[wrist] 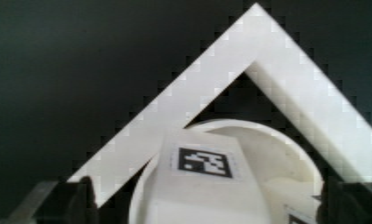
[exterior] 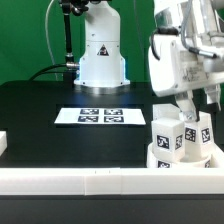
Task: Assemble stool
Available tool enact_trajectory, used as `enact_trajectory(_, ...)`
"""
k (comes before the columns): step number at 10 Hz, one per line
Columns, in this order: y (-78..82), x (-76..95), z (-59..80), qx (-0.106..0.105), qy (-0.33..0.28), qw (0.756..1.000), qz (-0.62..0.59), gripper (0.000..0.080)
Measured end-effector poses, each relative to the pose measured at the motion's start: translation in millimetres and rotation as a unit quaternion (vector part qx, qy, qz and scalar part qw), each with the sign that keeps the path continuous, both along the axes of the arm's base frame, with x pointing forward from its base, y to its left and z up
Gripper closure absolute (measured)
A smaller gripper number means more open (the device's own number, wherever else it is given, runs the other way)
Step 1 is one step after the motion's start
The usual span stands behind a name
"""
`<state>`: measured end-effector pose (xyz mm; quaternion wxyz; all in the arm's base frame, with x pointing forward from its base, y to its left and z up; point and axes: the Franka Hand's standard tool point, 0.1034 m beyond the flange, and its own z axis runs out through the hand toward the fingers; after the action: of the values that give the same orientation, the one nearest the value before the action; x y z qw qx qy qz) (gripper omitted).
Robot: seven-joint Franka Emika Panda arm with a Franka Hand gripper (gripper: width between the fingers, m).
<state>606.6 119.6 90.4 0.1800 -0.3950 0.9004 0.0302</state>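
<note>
I am hanging my hand (exterior: 192, 112) just over the stool, at the exterior view's right end of the worktop (exterior: 40, 110). My fingers (wrist: 55, 198) are standing spread: in the wrist view their dark tips are showing far apart at either side, with nothing pinched between them.

The seat (exterior: 180, 157) is lying flat, tucked against the long white border rail (exterior: 80, 180) that runs along the front. White legs (exterior: 165, 133) are standing upright on it, tags facing outward. I cannot tell from the exterior view how many are fully seated.

What matters for my next move is that the stool is lying straight below me, not off to one side. The legs' long axes are running vertically, in line with my own approach, so any re-grasp would, I judge, be a short straight drop and no sideways reach. In the wrist view a flat-sided white leg (wrist: 209, 165) bearing a tag is sitting between my fingertips, with two arms of the rail meeting in a point beyond it.

The leg nearest me seems to be the one directly under my fingertips, toward the exterior view's right. I am judging that my spread fingers are bracketing it rather than touching it. The marker board (exterior: 100, 116) is lying well apart from all this.
</note>
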Motion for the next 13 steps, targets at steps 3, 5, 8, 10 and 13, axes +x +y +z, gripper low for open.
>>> enact_trajectory(3,1.4,3.7,17.8,-0.008,-0.021,0.999,0.046,0.0151)
enact_trajectory(5,1.2,3.5,16.3,-0.033,-0.035,0.992,0.117,0.0150)
enact_trajectory(8,4.0,6.1,18.4,-0.085,-0.052,0.953,0.286,0.0150)
enact_trajectory(10,6.6,10.1,20.2,-0.112,-0.064,0.906,0.404,0.0150)
enact_trajectory(13,5.9,12.5,20.5,-0.145,-0.084,0.847,0.505,0.0150)
